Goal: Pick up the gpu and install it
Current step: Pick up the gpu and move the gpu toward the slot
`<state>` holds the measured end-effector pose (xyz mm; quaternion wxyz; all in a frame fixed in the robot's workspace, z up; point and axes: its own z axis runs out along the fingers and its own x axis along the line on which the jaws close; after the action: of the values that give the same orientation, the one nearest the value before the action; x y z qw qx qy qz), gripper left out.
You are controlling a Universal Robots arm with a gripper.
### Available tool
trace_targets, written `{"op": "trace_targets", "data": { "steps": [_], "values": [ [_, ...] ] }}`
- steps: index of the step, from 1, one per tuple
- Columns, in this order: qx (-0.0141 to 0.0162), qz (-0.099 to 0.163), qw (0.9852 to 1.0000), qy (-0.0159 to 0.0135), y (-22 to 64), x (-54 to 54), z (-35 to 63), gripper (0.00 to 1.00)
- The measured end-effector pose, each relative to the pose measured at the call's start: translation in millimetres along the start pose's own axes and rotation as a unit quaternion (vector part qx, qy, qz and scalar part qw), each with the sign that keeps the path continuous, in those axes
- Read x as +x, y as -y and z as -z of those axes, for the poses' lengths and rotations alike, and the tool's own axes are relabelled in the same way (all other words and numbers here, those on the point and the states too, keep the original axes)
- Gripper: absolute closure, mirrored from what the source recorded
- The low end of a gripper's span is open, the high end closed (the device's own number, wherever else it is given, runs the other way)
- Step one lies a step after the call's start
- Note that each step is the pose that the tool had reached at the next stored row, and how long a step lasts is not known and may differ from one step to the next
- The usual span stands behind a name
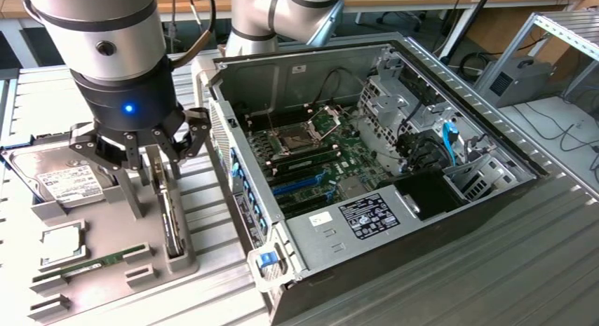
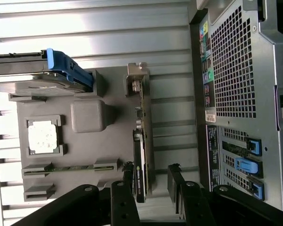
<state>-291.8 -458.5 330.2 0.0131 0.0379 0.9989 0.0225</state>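
The gpu [image 1: 170, 208] stands on its edge in a slot of the grey holder tray [image 1: 111, 278], to the exterior view's left of the open computer case [image 1: 393, 221]. In the wrist view the gpu [image 2: 142, 141] shows as a narrow black card with its silver bracket at one end. My gripper [image 1: 154, 173] hangs just above it, open. Its two black fingers [image 2: 175, 181] straddle one end of the card, with a gap showing on one side. My gripper [image 2: 150, 186] holds nothing.
The tray also carries a silver hard drive [image 1: 67, 177], a square processor chip [image 1: 61, 240] and a long memory stick [image 1: 94, 261]. The case lies on its side with the motherboard [image 1: 309, 165] exposed. Ribbed metal table surface surrounds both.
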Motion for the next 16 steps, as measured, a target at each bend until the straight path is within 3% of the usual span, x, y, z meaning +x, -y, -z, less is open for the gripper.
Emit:
{"op": "trace_targets", "data": {
  "steps": [5,16],
  "values": [
    [0.0001,0.0,1.0,-0.0001,0.3,0.2,-7.5,0.58],
    [0.0005,0.0,1.0,0.0,0.4,0.2,-8.1,0.56]
  ]
}}
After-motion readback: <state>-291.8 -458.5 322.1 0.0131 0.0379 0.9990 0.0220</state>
